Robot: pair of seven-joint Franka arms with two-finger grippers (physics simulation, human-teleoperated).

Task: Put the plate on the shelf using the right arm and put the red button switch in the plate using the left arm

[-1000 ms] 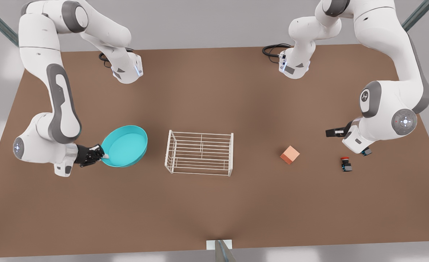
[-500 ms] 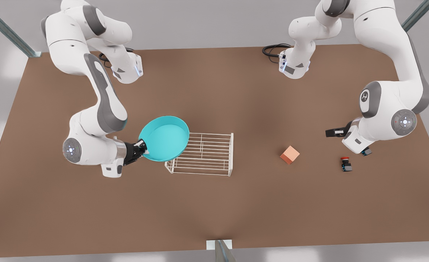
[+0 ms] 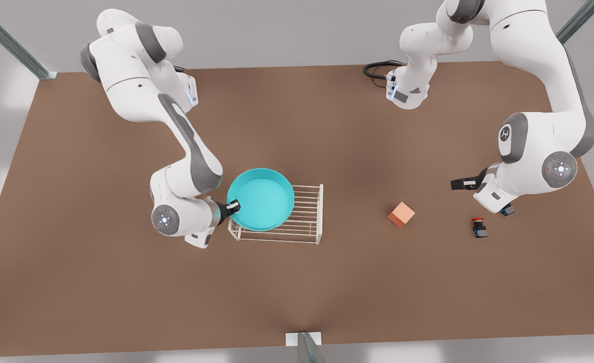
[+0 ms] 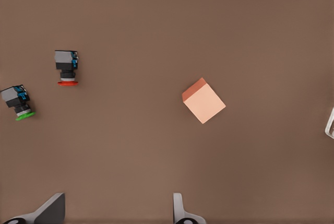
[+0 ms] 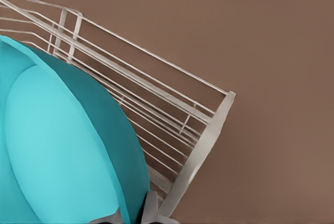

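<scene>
The cyan plate (image 3: 260, 199) (image 5: 57, 145) hangs over the part of the white wire shelf (image 3: 304, 222) (image 5: 156, 88) toward the front view's left; whether it touches the bars I cannot tell. My right gripper (image 3: 232, 206) (image 5: 143, 211) is shut on the plate's rim at that side. On the front view's right, the red button switch (image 3: 478, 227) (image 4: 67, 67) lies on the table. Above the table near it, my left gripper (image 3: 464, 183) (image 4: 117, 213) waits open, holding nothing.
A salmon-orange cube (image 3: 401, 214) (image 4: 203, 100) sits between the shelf and the switches. A green-capped switch (image 4: 18, 102) (image 3: 506, 210) lies beside the red one, partly under the left arm. Brown table (image 3: 297, 292) stretches wide toward the front edge.
The right arm has carried the plate toward the front view's right, from beside the shelf to over it, and levelled it. The left arm, switches and cube have not moved.
</scene>
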